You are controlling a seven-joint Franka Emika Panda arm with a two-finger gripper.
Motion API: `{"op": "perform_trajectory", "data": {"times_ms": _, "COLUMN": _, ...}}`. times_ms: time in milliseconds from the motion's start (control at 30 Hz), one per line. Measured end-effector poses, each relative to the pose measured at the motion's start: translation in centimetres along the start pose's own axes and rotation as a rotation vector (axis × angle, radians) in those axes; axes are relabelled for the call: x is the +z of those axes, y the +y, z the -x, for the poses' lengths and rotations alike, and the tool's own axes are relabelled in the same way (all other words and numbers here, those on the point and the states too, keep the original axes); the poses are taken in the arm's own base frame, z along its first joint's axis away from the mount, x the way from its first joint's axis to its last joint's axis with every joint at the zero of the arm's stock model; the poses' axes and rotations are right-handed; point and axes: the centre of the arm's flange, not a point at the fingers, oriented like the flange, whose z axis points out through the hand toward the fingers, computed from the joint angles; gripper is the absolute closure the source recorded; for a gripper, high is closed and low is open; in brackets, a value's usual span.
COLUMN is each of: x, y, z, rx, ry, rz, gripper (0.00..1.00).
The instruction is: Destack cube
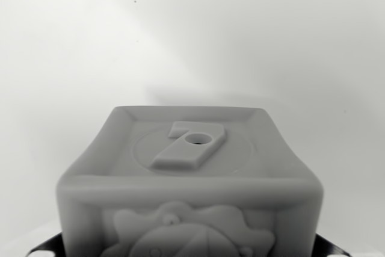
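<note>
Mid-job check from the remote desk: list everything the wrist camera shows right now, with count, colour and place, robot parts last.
cube: one in view, grey (the picture is greyscale), lower centre, filling most of the lower half; a raised figure with a small round hole on its top face, a relief pattern on its near face. Whether another cube sits under it cannot be told.
surface: one, pale and plain, behind and around the cube, with a soft shadow to the wrist view's right of it.
gripper: dark parts at the bottom corners, one at the wrist view's left and one at the wrist view's right, beside the cube's lower edges; probably the fingers, mostly cut off by the frame, so open or shut cannot be told.
</note>
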Motion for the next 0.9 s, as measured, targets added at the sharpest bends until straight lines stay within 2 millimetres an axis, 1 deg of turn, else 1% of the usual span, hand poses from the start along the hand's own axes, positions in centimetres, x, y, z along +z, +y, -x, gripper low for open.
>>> {"op": "perform_trajectory", "data": {"times_ms": 167, "x": 0.8, "y": 0.0, "z": 0.0, "rx": 0.000, "ry": 0.000, "rz": 0.000, "gripper": 1.00}}
{"op": "perform_trajectory", "data": {"times_ms": 567, "x": 2.2, "y": 0.0, "z": 0.0, "rx": 0.000, "ry": 0.000, "rz": 0.001, "gripper": 1.00}}
{"op": "perform_trajectory", "data": {"times_ms": 900, "x": 2.6, "y": 0.0, "z": 0.0, "rx": 0.000, "ry": 0.000, "rz": 0.001, "gripper": 1.00}}
